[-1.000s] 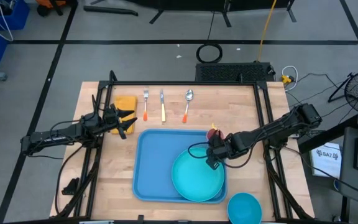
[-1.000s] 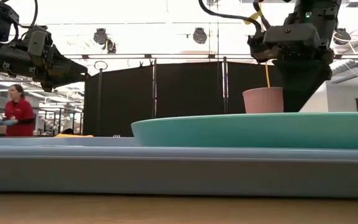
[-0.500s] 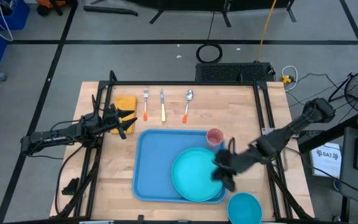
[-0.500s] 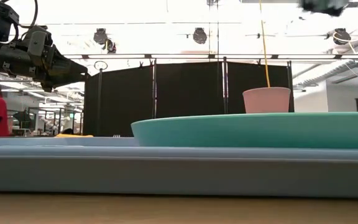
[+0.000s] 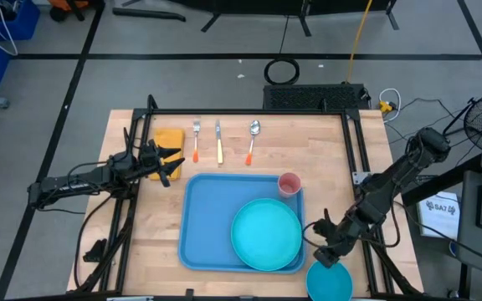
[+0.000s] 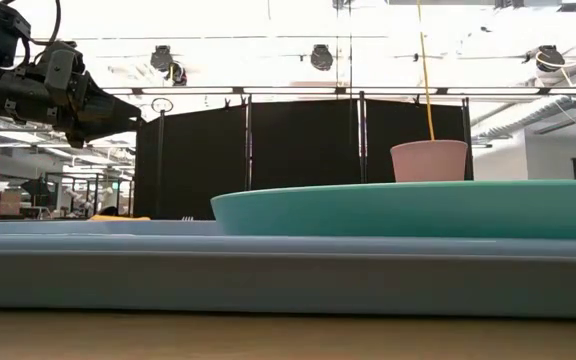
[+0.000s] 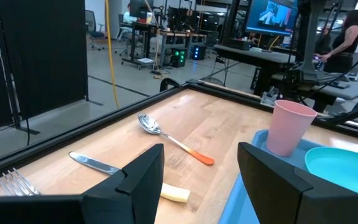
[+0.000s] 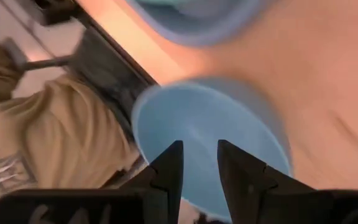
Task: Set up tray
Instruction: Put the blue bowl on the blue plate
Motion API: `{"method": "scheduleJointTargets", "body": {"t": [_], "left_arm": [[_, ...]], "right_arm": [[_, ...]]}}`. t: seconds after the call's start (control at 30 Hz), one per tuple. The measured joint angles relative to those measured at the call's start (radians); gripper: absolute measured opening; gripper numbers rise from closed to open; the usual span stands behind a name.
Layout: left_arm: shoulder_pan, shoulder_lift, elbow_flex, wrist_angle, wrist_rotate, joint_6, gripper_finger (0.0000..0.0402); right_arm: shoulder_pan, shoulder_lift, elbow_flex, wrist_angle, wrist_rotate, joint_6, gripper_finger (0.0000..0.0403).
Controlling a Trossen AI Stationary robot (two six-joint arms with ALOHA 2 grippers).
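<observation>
**Right end effector hovers over blue bowl**

The tray (image 5: 203, 221) lies on the table's (image 5: 325, 159) near half, carrying a teal plate (image 5: 266, 236) and pink cup (image 5: 289, 184). The right end effector (image 5: 328, 252), fingers apart, hangs above the bowl (image 5: 330, 282). The left end effector (image 5: 167, 163), fingers apart, waits near the far-left corner.
</observation>
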Motion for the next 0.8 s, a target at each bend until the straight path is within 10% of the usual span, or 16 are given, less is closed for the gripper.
{"method": "scheduleJointTargets", "body": {"t": [0.43, 0.8], "left_arm": [[0.000, 0.000, 0.000, -0.013, 0.075, -0.039, 0.0209], [0.000, 0.000, 0.000, -0.013, 0.075, -0.035, 0.0209]], "right_arm": [[0.095, 0.015, -0.002, -0.017, -0.007, 0.202, 0.0085], [0.100, 0.142, -0.001, 0.177, 0.001, 0.135, 0.0004]]}}
